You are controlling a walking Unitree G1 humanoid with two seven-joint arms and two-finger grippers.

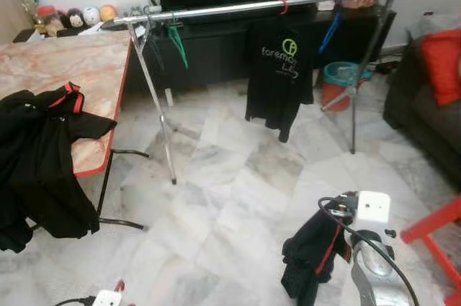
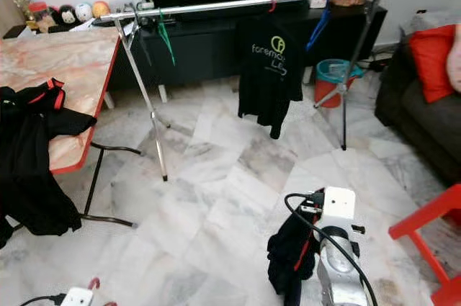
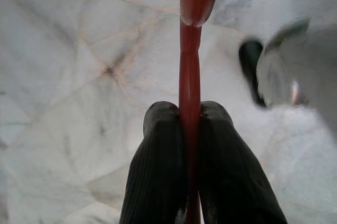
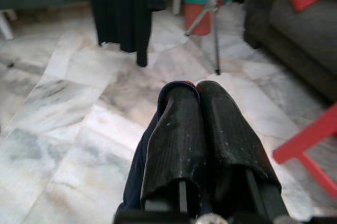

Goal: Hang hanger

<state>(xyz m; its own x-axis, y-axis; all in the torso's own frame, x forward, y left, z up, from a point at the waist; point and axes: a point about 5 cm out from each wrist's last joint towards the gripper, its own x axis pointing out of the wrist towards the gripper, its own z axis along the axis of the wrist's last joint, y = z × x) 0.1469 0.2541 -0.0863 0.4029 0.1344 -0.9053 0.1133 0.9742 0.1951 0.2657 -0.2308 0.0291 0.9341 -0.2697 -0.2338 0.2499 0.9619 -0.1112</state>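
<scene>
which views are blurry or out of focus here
Left wrist view: the red hanger pinched in the left hand is soft, and a grey shape at the edge is smeared. Right wrist view: the right hand is sharp, the sofa softer. Both eye views: evenly lit and fairly sharp.

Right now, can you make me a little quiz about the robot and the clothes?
1. True or false: the left gripper is shut on a red hanger.
2. What does the right gripper hold? A) a black garment B) a ball C) a cup
3. Fill in: a black T-shirt hangs from the ____ rail.

Key: 1 true; 2 A; 3 silver.
</scene>
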